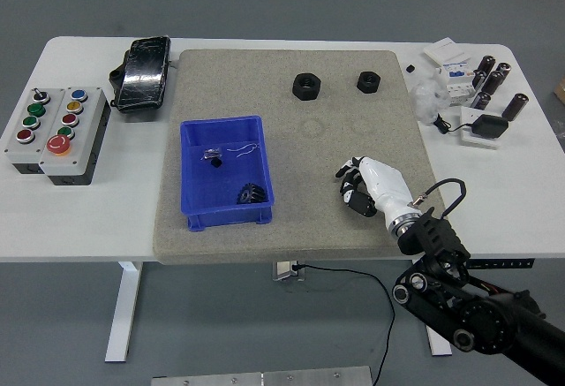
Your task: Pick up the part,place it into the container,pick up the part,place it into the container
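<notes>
The part I am working on is a small dark toothed one at my right hand. Two black nuts lie at the far side of the mat: the larger nut (306, 86) and, to its right and well apart from it, the smaller nut (367, 80). Both lie flat, bore up. I judge them rigid and dense for their bulk, not fragile, with smooth flanks that could slip under a light pinch. Best hold: opposing flats between thumb and fingers, or one finger hooked into the bore.

The blue bin (226, 172) sits left of centre on the mat. It already holds a dark toothed part (250, 194) near its front right corner and some small bits I cannot identify at this resolution.

My right hand (364, 188) hovers low over the near right part of the mat, well short of both nuts. Its fingers are closed around the small dark toothed part. My left hand is out of view.

The grey mat (335, 147) looks like felt; it should give grip and keep a nut from skating. The white table (79, 218) carries a button box (55, 133) at left, a black pouch (141, 71) behind it, and cylinders and small boxes (472, 86) at far right. The reach to the nuts is unobstructed.
</notes>
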`<control>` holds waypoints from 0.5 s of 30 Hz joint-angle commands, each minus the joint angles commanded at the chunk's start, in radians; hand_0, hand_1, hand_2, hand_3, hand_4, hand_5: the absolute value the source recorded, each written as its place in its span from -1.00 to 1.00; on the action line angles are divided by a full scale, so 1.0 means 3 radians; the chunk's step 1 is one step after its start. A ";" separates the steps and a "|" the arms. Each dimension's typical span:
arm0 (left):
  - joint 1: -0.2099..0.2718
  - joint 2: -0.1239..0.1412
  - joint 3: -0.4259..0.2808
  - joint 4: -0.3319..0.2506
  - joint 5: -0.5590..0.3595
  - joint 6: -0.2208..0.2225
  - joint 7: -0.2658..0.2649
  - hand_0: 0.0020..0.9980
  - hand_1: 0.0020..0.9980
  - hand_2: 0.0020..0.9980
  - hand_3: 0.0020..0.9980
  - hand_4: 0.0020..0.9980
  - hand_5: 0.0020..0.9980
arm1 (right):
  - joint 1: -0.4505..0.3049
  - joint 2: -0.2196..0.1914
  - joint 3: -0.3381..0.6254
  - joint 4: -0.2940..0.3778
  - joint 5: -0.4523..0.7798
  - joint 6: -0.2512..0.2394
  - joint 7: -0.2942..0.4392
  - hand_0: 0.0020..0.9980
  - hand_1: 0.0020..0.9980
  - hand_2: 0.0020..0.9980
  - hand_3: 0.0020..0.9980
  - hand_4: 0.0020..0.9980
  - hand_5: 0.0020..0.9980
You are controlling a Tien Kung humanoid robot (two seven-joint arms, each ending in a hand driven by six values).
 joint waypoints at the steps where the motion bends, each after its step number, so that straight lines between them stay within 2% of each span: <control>1: 0.0000 0.0001 0.0000 0.0000 -0.0001 0.0000 -0.0001 0.33 0.26 0.10 0.21 0.40 -0.28 | 0.0000 -0.0001 -0.0005 -0.0002 0.0002 -0.0001 0.0000 0.00 0.05 0.00 0.08 -1.00 -1.00; 9: 0.0001 0.0000 -0.0005 0.0000 0.0003 0.0001 -0.0004 0.33 0.26 0.10 0.21 0.40 -0.28 | 0.0005 -0.0002 0.0000 0.0000 0.0013 -0.0029 0.0015 0.01 0.06 -0.01 0.09 -1.00 -1.00; 10: 0.0001 -0.0001 -0.0005 0.0000 0.0004 0.0001 -0.0003 0.33 0.26 0.10 0.21 0.40 -0.28 | 0.0006 0.0000 0.0010 0.0004 0.0021 -0.0043 0.0022 0.08 0.15 0.11 0.19 -0.78 -1.00; 15: 0.0004 -0.0005 -0.0008 0.0000 0.0006 0.0000 -0.0001 0.33 0.26 0.10 0.21 0.40 -0.28 | 0.0017 0.0002 0.0132 0.0042 0.0063 -0.0078 0.0058 0.08 0.15 0.11 0.19 -0.78 -1.00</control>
